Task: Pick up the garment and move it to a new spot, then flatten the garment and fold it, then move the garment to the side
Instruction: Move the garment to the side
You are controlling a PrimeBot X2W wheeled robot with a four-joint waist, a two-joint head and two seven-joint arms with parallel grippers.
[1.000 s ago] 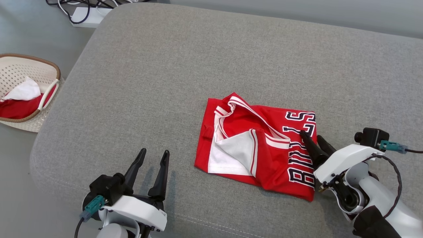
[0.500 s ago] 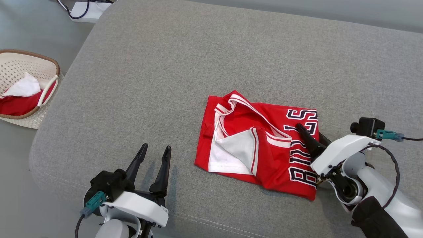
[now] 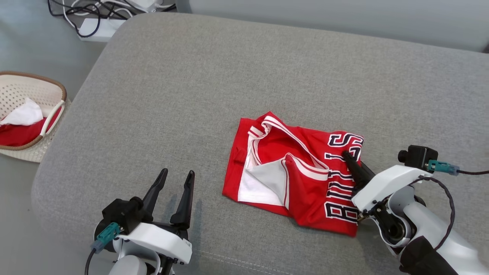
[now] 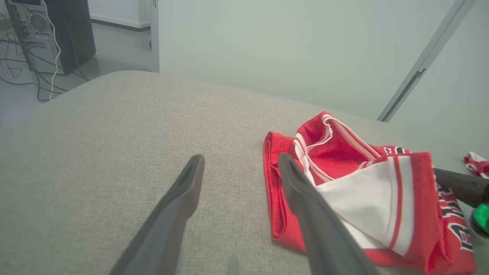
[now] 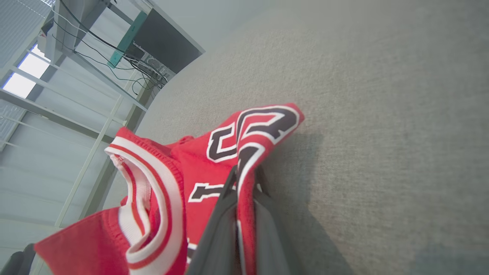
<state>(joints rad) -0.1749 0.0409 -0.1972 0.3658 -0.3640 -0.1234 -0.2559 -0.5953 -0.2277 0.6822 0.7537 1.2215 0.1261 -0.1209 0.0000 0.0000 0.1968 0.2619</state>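
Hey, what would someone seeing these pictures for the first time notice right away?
First, the bright red jersey with black-and-white lettering, lying rumpled on the grey cushion. The right claw is shut on its lettered edge, while the left claw stands open over the cushion, left of it. A pale basket sits beyond the cushion's left end.

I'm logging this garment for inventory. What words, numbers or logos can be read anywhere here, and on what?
"BULLS": black, white-edged letters on the red jersey, running sideways; middle letters creased at the right gripper.
No other text is legible.
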